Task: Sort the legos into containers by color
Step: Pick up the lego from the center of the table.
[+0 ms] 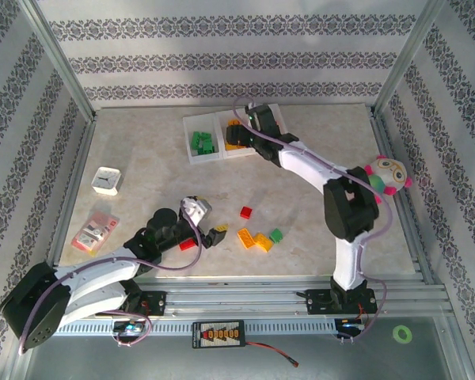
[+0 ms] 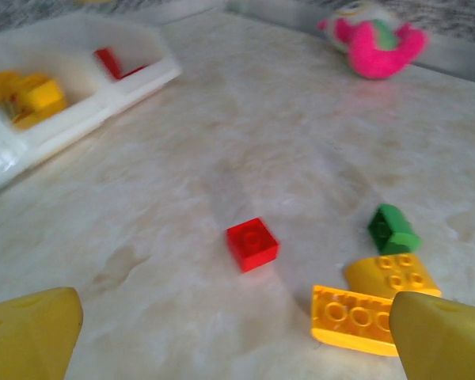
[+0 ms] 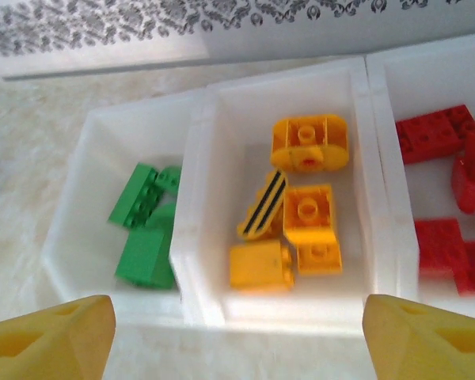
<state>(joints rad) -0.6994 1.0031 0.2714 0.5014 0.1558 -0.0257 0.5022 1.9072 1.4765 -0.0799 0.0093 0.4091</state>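
1. a small white box (image 1: 104, 180) sits near the tabletop's left edge.
2. the left gripper (image 2: 237, 336) is low near the near edge, jaws wide and empty; a red lego (image 2: 252, 244) lies on the tabletop just ahead.
3. yellow-orange legos (image 2: 362, 317) and a green lego (image 2: 392, 229) lie close together to its right.
4. the containers (image 3: 194, 198) stand at the far edge: green bricks (image 3: 146, 229) in the left bin, yellow-orange bricks (image 3: 305, 214) in the middle, red bricks (image 3: 435, 134) in the right.
5. the right gripper (image 3: 237, 340) hangs over the middle bin, jaws wide, holding nothing.
6. a plush toy (image 1: 386, 176) lies at the right edge.
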